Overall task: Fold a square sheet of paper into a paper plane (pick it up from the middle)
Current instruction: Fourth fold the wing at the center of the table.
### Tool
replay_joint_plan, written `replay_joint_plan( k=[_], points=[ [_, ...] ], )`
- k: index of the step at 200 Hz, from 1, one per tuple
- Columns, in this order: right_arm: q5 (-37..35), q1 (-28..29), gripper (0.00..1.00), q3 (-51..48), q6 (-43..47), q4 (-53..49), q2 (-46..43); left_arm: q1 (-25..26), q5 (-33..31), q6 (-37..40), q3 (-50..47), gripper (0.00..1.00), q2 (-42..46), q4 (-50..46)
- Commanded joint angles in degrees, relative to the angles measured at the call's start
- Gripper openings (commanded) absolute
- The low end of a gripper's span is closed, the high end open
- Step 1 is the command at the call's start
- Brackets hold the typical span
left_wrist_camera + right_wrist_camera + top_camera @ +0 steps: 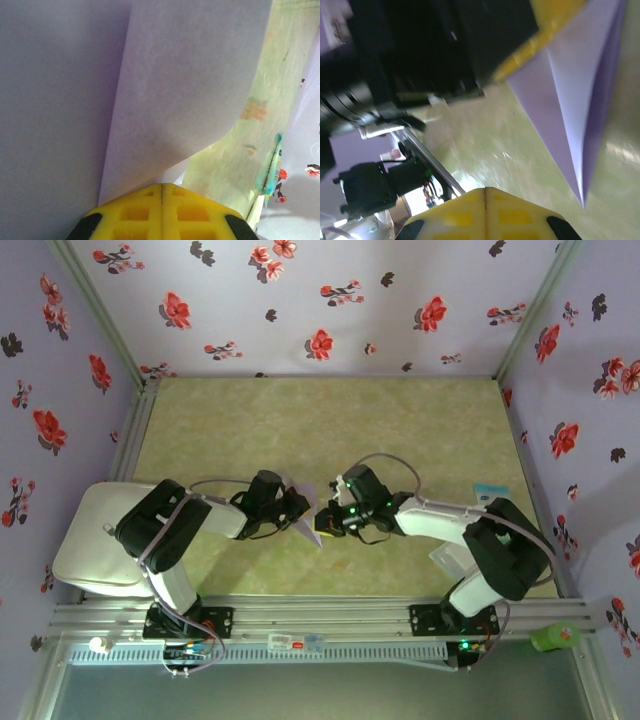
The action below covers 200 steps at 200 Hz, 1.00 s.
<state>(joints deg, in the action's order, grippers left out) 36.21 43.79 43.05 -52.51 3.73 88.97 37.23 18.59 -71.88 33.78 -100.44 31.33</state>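
The paper plane point(309, 514) is a pale lavender sheet folded into a pointed shape, held above the green table between the two arms. My left gripper point(297, 506) is shut on it. In the left wrist view its folded layers point(180, 100) rise straight out of the closed yellow jaws of the left gripper point(162, 186). The right wrist view shows the plane point(575, 110) with a crease and a sharp tip pointing down, pinched by the left gripper's yellow fingers point(545, 35). My right gripper point(485, 189) is shut with nothing in it and sits just right of the paper point(324, 519).
A small light-blue card point(491, 490) lies at the table's right edge, also seen in the left wrist view point(272, 170). A whitish translucent square point(448, 554) lies under the right arm. A green object point(555, 637) sits on the front rail.
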Motion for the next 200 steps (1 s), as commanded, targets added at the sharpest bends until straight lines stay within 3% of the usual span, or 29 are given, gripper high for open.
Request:
replay_joint_plan(
  k=[1,102,154,200],
  points=[
    [-0.72,-0.57,0.06,3.40,0.06,-1.28,5.66,-0.39,-3.45,0.51,-1.58,0.02,-0.89,-4.92],
    [-2.10,-1.25,0.06,4.05,-1.98,2.69,13.71,-0.32,-3.22,0.60,-1.47,0.02,-0.90,-4.92],
    [-0.44,-1.08,0.05,-1.59,-1.74,4.69,14.99,-0.32,-3.16,0.99,-0.78,0.02,-0.71,-5.81],
    [-3.71,-0.99,0.03,-0.98,2.84,-3.16,15.60,-0.32,-2.48,2.76,0.22,0.05,3.13,-6.23]
  ],
)
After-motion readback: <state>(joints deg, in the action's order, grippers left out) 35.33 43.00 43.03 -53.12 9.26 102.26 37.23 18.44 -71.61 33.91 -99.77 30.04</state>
